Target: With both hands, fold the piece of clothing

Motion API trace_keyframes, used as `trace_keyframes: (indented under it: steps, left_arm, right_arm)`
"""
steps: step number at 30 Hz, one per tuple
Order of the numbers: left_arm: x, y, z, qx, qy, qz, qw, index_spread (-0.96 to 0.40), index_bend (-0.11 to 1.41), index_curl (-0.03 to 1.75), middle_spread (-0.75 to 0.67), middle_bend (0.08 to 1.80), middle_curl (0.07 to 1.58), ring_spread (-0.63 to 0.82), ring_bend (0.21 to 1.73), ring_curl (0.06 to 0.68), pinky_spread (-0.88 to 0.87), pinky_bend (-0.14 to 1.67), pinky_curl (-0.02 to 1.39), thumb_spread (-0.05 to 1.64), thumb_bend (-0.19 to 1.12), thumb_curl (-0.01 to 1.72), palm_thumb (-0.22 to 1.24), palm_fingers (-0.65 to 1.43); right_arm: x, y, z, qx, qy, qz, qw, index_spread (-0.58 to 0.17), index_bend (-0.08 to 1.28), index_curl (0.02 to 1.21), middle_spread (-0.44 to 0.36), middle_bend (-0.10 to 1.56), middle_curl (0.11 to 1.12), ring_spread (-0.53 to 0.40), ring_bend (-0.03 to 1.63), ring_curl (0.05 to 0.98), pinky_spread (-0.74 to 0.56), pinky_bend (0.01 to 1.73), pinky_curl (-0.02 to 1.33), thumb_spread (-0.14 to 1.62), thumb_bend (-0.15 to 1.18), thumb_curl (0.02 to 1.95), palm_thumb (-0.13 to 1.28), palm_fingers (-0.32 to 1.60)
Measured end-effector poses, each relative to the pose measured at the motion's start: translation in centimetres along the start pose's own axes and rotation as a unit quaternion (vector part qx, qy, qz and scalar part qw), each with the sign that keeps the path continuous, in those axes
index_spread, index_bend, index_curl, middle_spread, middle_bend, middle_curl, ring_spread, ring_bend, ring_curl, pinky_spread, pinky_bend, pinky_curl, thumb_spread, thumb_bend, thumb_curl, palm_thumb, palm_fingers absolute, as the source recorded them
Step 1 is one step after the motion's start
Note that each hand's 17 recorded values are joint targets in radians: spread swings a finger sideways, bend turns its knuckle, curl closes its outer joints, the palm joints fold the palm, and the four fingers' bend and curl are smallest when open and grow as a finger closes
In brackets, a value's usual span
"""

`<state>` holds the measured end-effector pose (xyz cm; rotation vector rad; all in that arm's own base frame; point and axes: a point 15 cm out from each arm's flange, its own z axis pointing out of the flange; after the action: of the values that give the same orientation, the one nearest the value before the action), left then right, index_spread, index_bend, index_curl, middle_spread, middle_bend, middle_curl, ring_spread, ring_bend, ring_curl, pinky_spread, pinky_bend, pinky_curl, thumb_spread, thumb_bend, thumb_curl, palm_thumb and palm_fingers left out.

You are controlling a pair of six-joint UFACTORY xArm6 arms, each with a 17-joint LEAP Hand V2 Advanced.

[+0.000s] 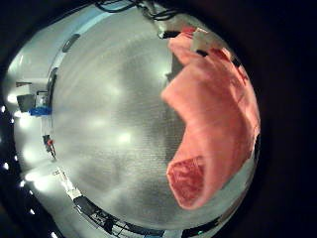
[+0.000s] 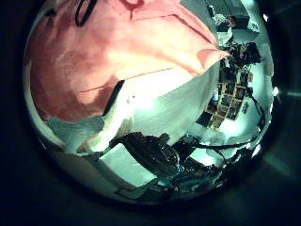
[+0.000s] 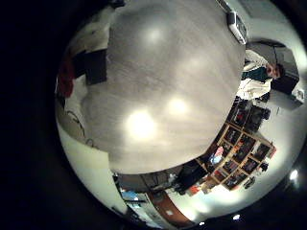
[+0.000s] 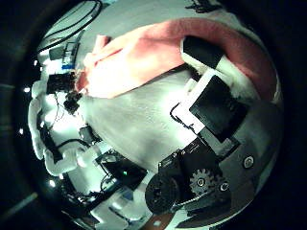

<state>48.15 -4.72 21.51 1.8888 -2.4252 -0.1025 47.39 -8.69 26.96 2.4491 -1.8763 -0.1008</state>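
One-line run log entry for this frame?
stage: fold underway | garment: pink, on table | right hand: on garment | left hand: at garment

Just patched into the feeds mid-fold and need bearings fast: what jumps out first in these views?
The pink garment grabs the eye first: it lies on the grey table, one end turned up to show its textured underside. It fills much of the left thumb side palm view, so it is close to that palm. In the right thumb side palm view, the right hand's fingers reach out over the garment's edge.
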Motion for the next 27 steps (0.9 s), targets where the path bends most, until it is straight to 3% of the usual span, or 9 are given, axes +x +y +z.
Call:
trace_keyframes:
  steps: [5, 12, 21, 27]
  left_arm:
    - [-0.1, 0.7, -2.7, 0.020, 0.003, -0.001, 0.9998, -0.08, 0.19, 0.43, 0.04, 0.18, 0.33, 0.23, 0.60, 0.212, 0.30, 0.25, 0.37, 1.27, -0.01, 0.31, 0.43, 0.22]
    - [-3.6, 3.4, -5.8, 0.031, 0.002, -0.023, 0.9993, -0.08, 0.19, 0.43, 0.04, 0.18, 0.33, 0.23, 0.59, 0.213, 0.30, 0.25, 0.37, 1.27, -0.01, 0.30, 0.43, 0.22]
    - [-8.4, 6.9, -6.4, 0.033, 0.006, -0.059, 0.9977, -0.08, 0.19, 0.43, 0.04, 0.18, 0.33, 0.22, 0.58, 0.212, 0.30, 0.24, 0.36, 1.26, -0.01, 0.31, 0.44, 0.23]
    - [-10.0, 8.8, -6.7, 0.037, 0.005, -0.072, 0.9967, -0.09, 0.19, 0.44, 0.04, 0.18, 0.33, 0.22, 0.58, 0.211, 0.30, 0.24, 0.36, 1.26, -0.01, 0.31, 0.44, 0.24]
  right_arm:
    - [-3.3, -1.1, -2.5, 0.028, 0.002, -0.028, 0.999, -0.328, 1.01, 0.84, -0.182, 1.23, 0.89, -0.255, 1.34, 0.763, -0.28, 1.16, 0.90, 1.14, -0.01, 0.72, 1.02, 0.92]
    - [-11.1, -3.0, -5.7, 0.066, -0.009, -0.087, 0.994, -0.331, 1.02, 0.86, -0.186, 1.24, 0.91, -0.264, 1.36, 0.781, -0.29, 1.16, 0.95, 1.15, -0.01, 0.74, 1.02, 0.91]
    - [-23.4, -5.6, -7.3, 0.081, -0.007, -0.182, 0.980, -0.335, 1.02, 0.88, -0.190, 1.23, 0.93, -0.270, 1.36, 0.799, -0.29, 1.17, 0.99, 1.15, -0.01, 0.76, 1.01, 0.89]
    - [-30.5, -8.7, -7.2, 0.085, -0.005, -0.230, 0.969, -0.331, 1.02, 0.88, -0.192, 1.23, 0.94, -0.272, 1.36, 0.807, -0.29, 1.16, 1.01, 1.14, -0.01, 0.78, 1.02, 0.89]
